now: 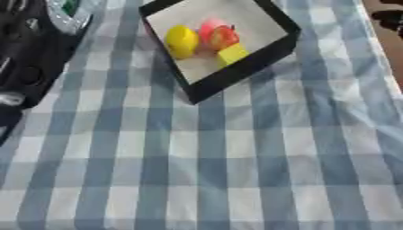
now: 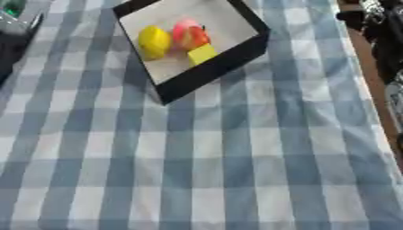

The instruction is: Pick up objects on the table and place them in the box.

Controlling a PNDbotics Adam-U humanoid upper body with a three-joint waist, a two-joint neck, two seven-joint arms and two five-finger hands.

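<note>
Black-walled box with a pale floor sits upper centre of the frame, turned askew so one corner points toward the lower left, on a blue-and-white checked tablecloth that fills the rest of the table. Inside the box, all bunched in its middle: a yellow lemon-shaped object on the left, a red rounded object just right of it and touching or nearly so, a pink rounded thing behind the red one toward the top, partly hidden, and a small yellow block just below the red one, close to the box's lower-right wall. Can't tell whether the pink and red are separate pieces or one. The cloth below the box, from mid frame down to the bottom edge, shows only checks. Left arm is a big dark blurry mass along the upper left edge of the left eye view, with a silver part near its top; the left hand is not distinguishable in that mass, so can't tell its state. In the right eye view dark robot parts, probably the right arm, show at the upper right edge over a brown strip beyond the cloth; right hand's state can't tell either.
</note>
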